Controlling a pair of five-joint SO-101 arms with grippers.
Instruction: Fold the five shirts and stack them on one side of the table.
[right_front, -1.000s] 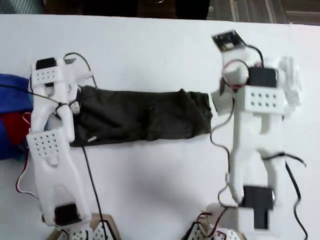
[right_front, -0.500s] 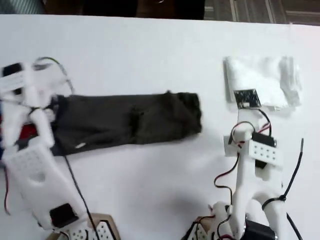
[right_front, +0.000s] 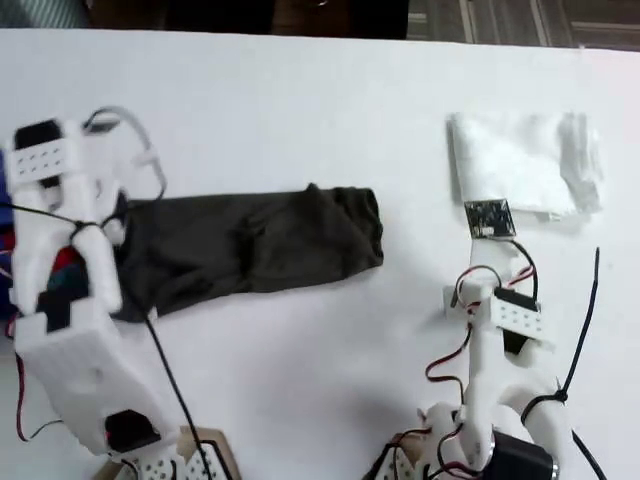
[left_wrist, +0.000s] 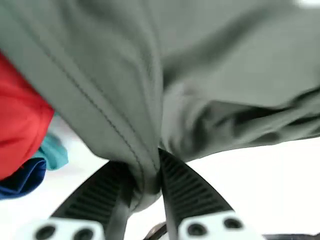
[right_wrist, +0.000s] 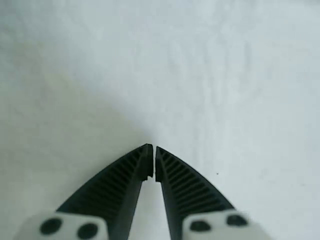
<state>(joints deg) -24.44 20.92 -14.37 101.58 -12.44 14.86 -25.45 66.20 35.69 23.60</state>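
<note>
Olive-drab cotton, soft and limp: your shirt (right_front: 250, 245) lies as a long folded strip across the middle of the table (right_front: 300, 100). One end is pinched in the left gripper (left_wrist: 146, 182), whose jaws are clamped on a bunched edge. Expect the fabric to be light and floppy, likely to sag or come unfolded if you lift it by that single point. I judge that a hold on both ends, or a low drag, would keep the folds. The right gripper (right_wrist: 152, 162) hangs over bare table, jaws closed tip to tip on nothing. Just beside the held end lie red cloth (left_wrist: 20, 125) and blue cloth (left_wrist: 20, 182). A folded white cloth (right_front: 520, 160) sits well apart on the right.
</note>
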